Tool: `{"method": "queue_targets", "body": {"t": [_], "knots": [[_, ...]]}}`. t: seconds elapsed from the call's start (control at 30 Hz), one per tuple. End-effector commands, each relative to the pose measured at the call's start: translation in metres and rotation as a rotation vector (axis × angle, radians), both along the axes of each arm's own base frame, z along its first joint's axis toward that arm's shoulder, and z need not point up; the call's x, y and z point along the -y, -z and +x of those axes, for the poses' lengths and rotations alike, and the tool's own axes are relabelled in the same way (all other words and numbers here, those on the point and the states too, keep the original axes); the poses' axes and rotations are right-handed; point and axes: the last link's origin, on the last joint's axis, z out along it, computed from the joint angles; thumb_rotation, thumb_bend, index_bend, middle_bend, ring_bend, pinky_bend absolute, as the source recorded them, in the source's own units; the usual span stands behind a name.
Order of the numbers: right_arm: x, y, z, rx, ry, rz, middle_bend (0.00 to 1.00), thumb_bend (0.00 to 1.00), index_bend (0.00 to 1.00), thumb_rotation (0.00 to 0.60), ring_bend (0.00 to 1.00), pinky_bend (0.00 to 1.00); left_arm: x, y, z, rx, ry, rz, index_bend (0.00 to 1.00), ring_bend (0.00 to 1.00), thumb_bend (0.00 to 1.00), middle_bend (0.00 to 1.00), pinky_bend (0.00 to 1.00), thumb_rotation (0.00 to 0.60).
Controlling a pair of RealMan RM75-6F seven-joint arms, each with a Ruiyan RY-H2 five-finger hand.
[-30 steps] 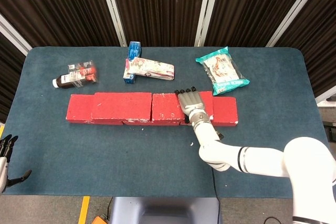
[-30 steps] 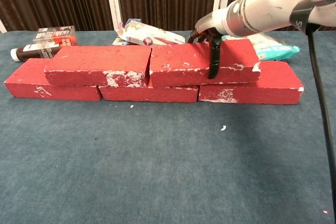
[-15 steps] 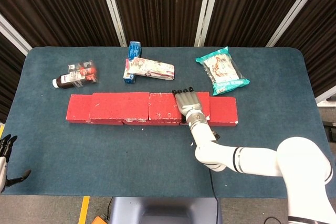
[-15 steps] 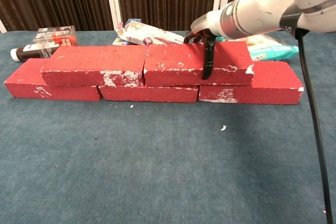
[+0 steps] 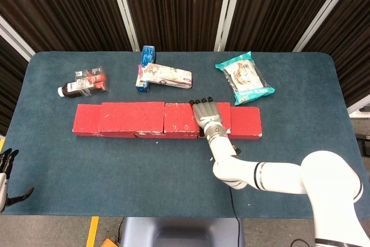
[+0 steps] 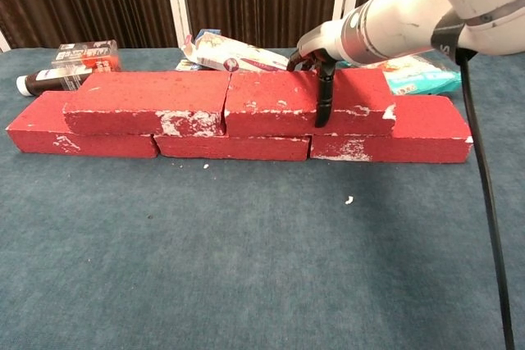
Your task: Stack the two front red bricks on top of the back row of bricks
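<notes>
- The right upper brick (image 6: 308, 102) lies on top of the bottom row of bricks (image 6: 234, 146), its left end against the left upper brick (image 6: 148, 102), so the two form a second layer.
- The right hand (image 5: 207, 115) rests flat on the right upper brick, fingers stretched over its top toward the back edge; in the chest view a dark fingertip (image 6: 321, 104) hangs down the brick's front face. It presses on the brick from above.
- The left hand (image 5: 6, 169) sits at the bench's near-left edge, well apart from the bricks, fingers spread and holding nothing.
- Behind the bricks on the blue bench (image 5: 173, 166) lie a dark bottle (image 5: 82, 84), a blue box (image 5: 144, 67) touching a pink pouch (image 5: 166, 76), and a teal snack packet (image 5: 244, 78).
</notes>
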Motion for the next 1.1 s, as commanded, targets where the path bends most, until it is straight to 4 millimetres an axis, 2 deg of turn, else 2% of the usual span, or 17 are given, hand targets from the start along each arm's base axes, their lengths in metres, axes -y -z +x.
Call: {"method": "queue_targets", "body": {"t": [0.03, 0.67, 1.1], "knots": [[-0.0004, -0.0005, 0.0002, -0.003, 0.004, 0.002, 0.28, 0.46, 0.28, 0.600, 0.16, 0.00, 0.0001, 0.0000, 0.0000, -0.001, -0.001, -0.001, 0.00, 0.00, 0.18, 0.00, 0.04, 0.600], [0.0008, -0.0033, 0.0003, -0.013, 0.019, -0.013, 0.19, 0.43, 0.18, 0.600, 0.08, 0.00, 0.0000, 0.0011, 0.0004, -0.003, -0.002, -0.006, 0.00, 0.00, 0.18, 0.00, 0.04, 0.600], [-0.0005, 0.0010, 0.0031, -0.004, 0.024, -0.004, 0.18, 0.41, 0.17, 0.600, 0.06, 0.00, 0.0004, 0.0005, 0.0003, -0.001, -0.004, -0.005, 0.00, 0.00, 0.18, 0.00, 0.04, 0.600]]}}
